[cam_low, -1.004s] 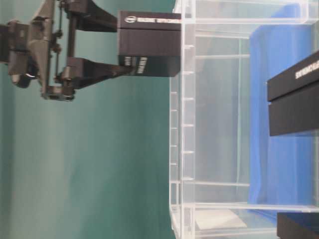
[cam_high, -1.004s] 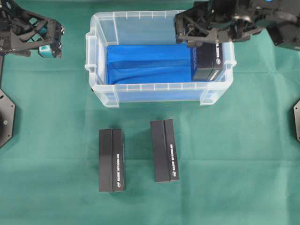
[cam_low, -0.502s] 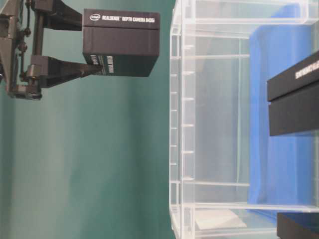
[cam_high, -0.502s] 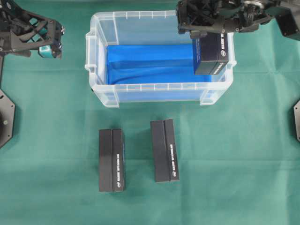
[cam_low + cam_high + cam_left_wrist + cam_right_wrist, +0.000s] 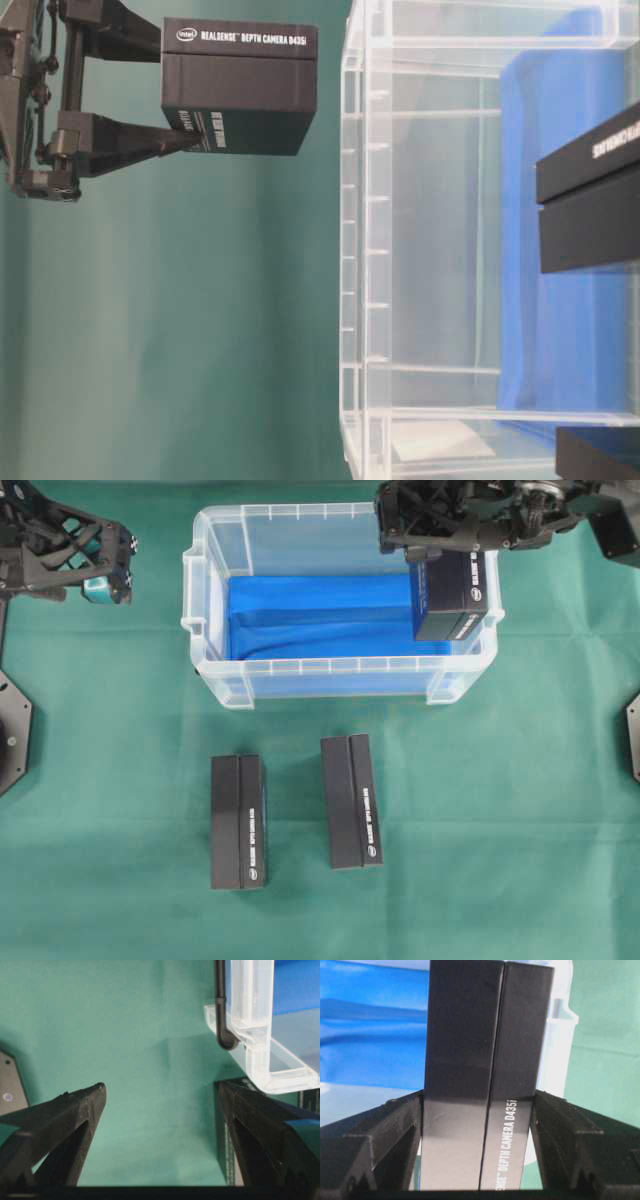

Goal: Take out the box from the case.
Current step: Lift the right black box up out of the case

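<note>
Table-level view: right gripper (image 5: 185,95) clamps a black box (image 5: 240,88) reading "Intel RealSense Depth Camera D435i", lifted clear above the case (image 5: 365,250) rim. Left gripper (image 5: 100,575) sits wide open, empty.

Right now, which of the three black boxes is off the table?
The box clamped in the right gripper, hanging above the right end of the case. The other two boxes lie flat on the green cloth in front of the case.

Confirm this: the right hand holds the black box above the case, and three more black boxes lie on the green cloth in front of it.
Not three: the overhead view shows two boxes on the cloth. The right hand does hold the black box above the case.
</note>
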You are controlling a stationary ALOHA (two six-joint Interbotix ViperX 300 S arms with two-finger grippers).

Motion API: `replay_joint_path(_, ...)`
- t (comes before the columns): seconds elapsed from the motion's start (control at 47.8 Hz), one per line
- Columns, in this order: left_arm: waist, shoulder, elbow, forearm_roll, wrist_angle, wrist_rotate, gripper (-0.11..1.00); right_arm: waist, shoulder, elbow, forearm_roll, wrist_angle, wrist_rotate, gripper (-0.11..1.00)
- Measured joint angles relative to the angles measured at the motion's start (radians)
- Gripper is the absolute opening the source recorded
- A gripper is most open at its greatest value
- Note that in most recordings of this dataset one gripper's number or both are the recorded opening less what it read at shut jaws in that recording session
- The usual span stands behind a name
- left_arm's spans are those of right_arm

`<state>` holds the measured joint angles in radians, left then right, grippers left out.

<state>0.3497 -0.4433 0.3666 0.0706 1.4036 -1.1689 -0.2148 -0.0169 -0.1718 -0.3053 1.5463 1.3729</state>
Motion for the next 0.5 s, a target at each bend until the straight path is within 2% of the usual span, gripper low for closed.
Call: replay_joint_path(0.502,0.0,-0.002,0.0,0.0,0.002,-0.002,0.96,0.002,-0.002,0.0,-0.008,0.0,0.0,0.67)
